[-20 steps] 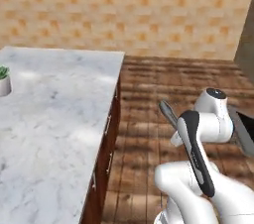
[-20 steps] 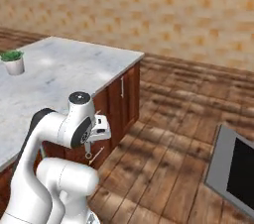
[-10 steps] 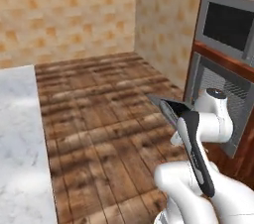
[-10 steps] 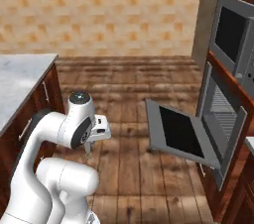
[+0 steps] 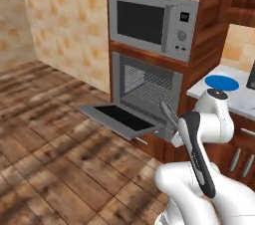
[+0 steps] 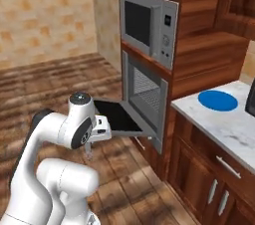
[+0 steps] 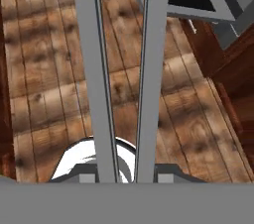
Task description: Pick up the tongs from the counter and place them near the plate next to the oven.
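Base now swung oven-ward point(image 6: 145, 100) — tongs point(image 7: 124, 74) gripper-held point(image 7: 124, 178), tips cropped.

Soft, even rendered light, faint floor shadows, slightly blurry, perhaps low-resolution textures.

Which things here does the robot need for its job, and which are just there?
Needed:
slim grey metal tongs, held in the gripper
flat round blue plate
white marbled counter
open steel oven

Just there:
silver microwave
wooden floor
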